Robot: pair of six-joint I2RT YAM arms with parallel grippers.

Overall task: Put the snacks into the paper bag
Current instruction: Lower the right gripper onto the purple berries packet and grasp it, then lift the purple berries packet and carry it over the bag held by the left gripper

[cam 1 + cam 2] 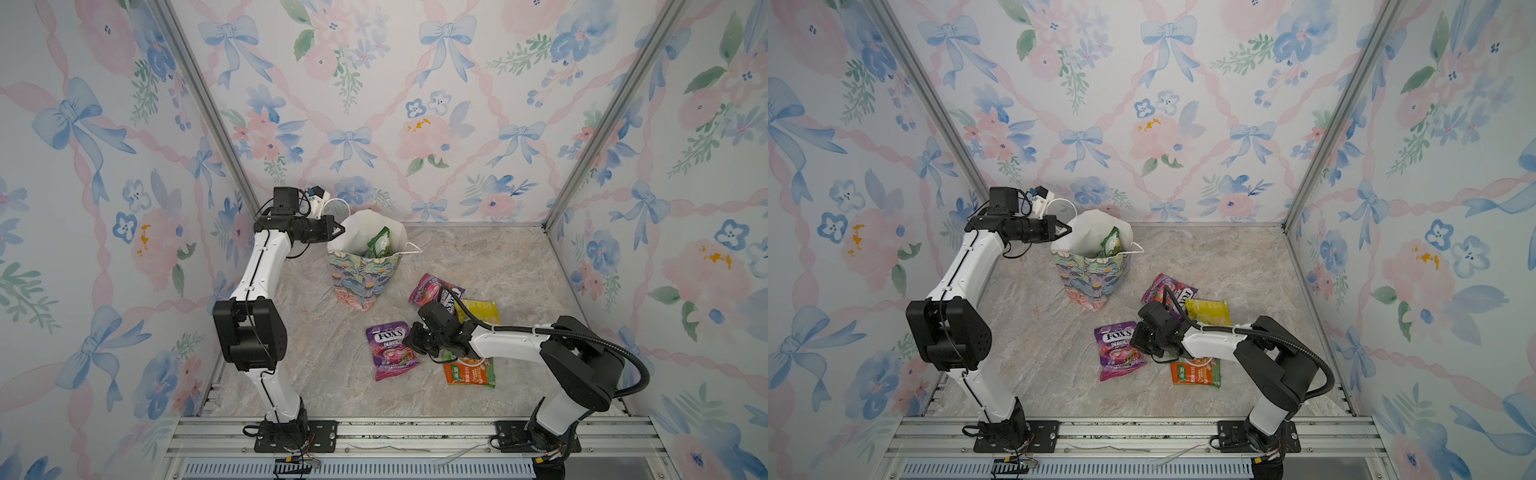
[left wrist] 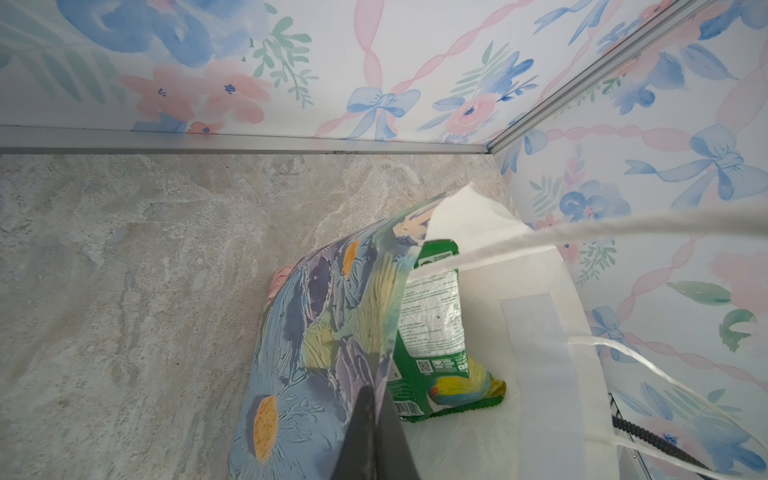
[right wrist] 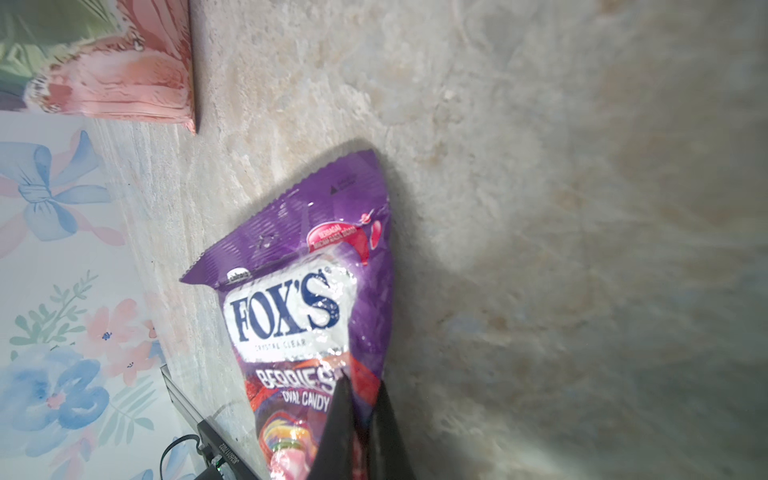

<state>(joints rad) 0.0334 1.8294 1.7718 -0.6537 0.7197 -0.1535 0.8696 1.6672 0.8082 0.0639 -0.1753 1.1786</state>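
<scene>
The paper bag [image 1: 365, 278] stands upright at the back left of the marble floor, with a green pouch [image 1: 379, 242] sticking up inside it. My left gripper [image 1: 340, 230] is shut on the bag's left rim. In the left wrist view its fingers [image 2: 365, 415] pinch the bag's floral rim [image 2: 316, 332] beside the green pouch [image 2: 432, 332]. My right gripper [image 1: 411, 336] is shut on the right edge of a purple FOX'S packet [image 1: 390, 349], seen in the right wrist view as the packet [image 3: 299, 266] pinched by the gripper [image 3: 361, 384]. Another purple packet [image 1: 428, 287], a yellow pouch [image 1: 480, 311] and an orange-green pouch [image 1: 469, 373] lie near my right arm.
Floral walls with aluminium corner posts [image 1: 582, 158] close in the floor on three sides. A metal rail [image 1: 415, 432] carrying both arm bases runs along the front. The bag's white cord handles [image 1: 409, 248] hang loose over its rim.
</scene>
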